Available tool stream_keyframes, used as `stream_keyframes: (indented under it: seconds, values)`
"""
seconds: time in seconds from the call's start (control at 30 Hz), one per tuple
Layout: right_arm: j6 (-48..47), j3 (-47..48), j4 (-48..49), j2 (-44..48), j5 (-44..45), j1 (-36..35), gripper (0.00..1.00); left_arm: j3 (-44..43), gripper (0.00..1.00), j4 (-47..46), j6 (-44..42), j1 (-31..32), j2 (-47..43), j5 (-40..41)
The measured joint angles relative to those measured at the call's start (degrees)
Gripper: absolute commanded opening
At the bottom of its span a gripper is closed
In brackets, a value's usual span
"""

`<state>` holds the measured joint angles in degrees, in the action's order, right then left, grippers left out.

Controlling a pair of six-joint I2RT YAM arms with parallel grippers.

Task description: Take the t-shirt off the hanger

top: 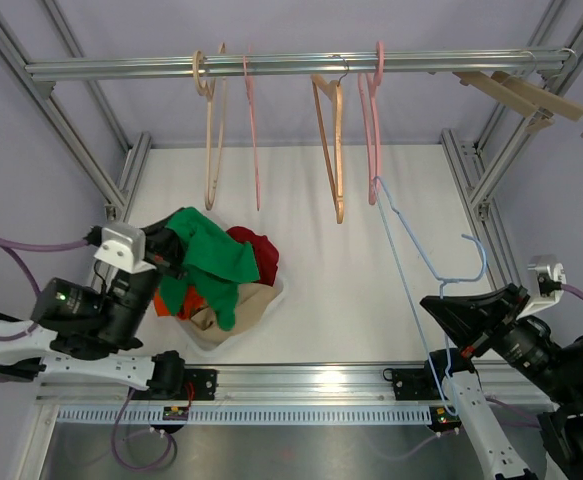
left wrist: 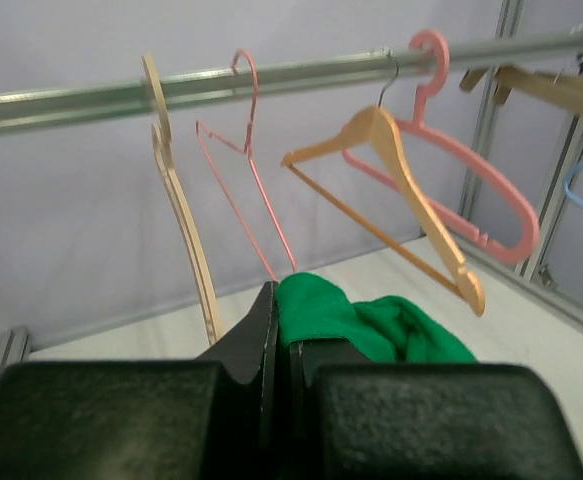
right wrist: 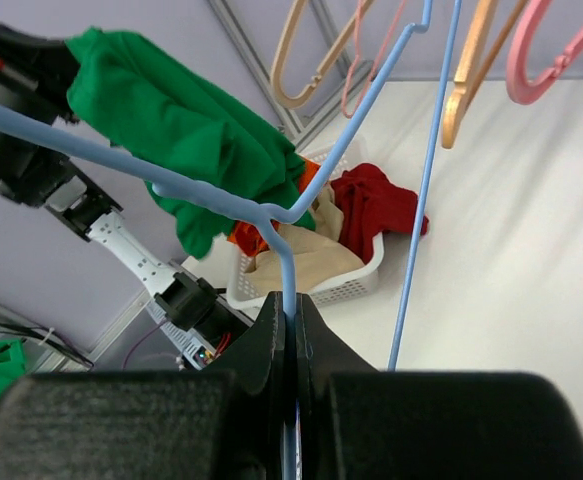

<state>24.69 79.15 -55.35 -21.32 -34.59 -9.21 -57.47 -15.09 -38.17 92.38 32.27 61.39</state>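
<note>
At the left of the top view, the left gripper [left wrist: 277, 310] is pinched shut on a fold of the green t-shirt [top: 209, 258]. The left wrist view shows its fingers pressed together with the cloth bunched just past their tips and spilling to the right. The shirt hangs from that grip in a crumpled drape. Its lower part trails over the white basket [right wrist: 346, 283] at lower left of centre, which holds red, orange and beige garments. The shirt is off every hanger and well apart from the blue wire hanger [right wrist: 283, 265]. Along the top of the frame runs a metal rail [top: 301, 66] carrying a pale wooden hanger [top: 211, 150], a thin pink wire hanger [top: 252, 130], an orange-brown wooden hanger [top: 333, 150] and a pink plastic hanger [top: 372, 140]. At lower right, the right gripper [right wrist: 289, 305] is clamped tight on one shoulder arm of the blue hanger. The bare frame slants from the pink hanger's lower end down over the white table [top: 341, 300].
</note>
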Motion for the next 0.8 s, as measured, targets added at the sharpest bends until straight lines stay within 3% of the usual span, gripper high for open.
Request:
stream_keyframes:
  seconds: [0.13, 0.3, 0.43, 0.57, 0.7, 0.8]
  values:
    - [-0.6, -2.2, 0.2, -2.4, 2.2, 0.0, 0.00, 8.9, 0.00, -2.6, 1.0, 0.0, -3.0, 3.0]
    - [-0.7, -4.2, 0.9, -3.5, 3.6, 0.0, 0.00, 16.8, 0.00, -0.1, 10.6, -0.3, -10.0, 11.6]
    - [-0.7, -5.2, 2.6, -3.6, 3.6, 0.0, 0.00, 21.1, 0.00, 14.8, 29.5, -1.8, -14.4, 18.1]
    - [-0.7, -5.6, 4.3, -4.2, 3.8, 0.0, 0.00, 22.3, 0.00, 30.7, 47.4, -5.4, -12.7, 20.0]
    - [-0.7, -5.7, 7.1, -6.4, 4.2, 0.0, 0.00, 22.7, 0.00, 41.5, 62.1, -14.2, -4.8, 20.5]
    - [-0.5, -6.5, 9.5, -8.5, 5.6, 0.0, 0.00, 25.6, 0.00, 43.8, 68.6, -22.3, 0.9, 18.4]
